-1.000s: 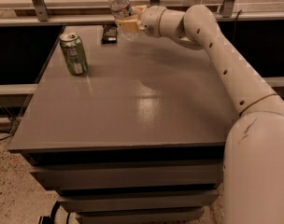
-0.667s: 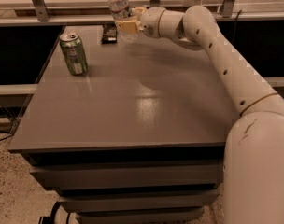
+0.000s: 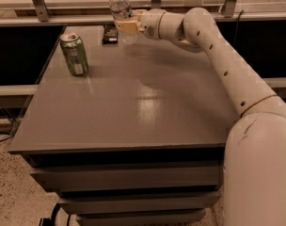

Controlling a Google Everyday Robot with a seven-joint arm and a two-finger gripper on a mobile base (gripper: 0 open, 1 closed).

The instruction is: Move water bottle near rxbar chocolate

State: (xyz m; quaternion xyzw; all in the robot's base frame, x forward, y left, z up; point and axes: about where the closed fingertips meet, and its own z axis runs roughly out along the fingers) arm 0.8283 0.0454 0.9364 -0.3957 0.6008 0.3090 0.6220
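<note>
- water bottle [image 3: 119, 6]: far side of the bench [image 3: 147, 107], left of centre, upright, white cap on top.
- claw [image 3: 124, 26]: closed around the bottle's lower-middle body and gripping it, reaching in from the right; the arm [image 3: 227, 65] runs back to the near right.
- rxbar chocolate [image 3: 109, 33]: flat dark wrapper on the bench, just left of the bottle's base and about level with it. The two are already close.
- can't tell whether the bottle base rests on the bench or is held just above it.
- green can [image 3: 74, 54]: upright, near-left of the bar, apart from both. Not part of the task.
- handling, judged: a clear thin-walled plastic bottle, probably light. The ribbed walls would flex if squeezed hard, and the smooth plastic is slippery.
- it is tall and narrow, so it would tip easily if set down tilted or released early.
- best hold, judged: around the ribbed body at or below the middle, as it is held now. The ribs add bite, and a low grip keeps it steady.
- risk: sweeping left could nudge the light, flat bar, so set the bottle down straight.
</note>
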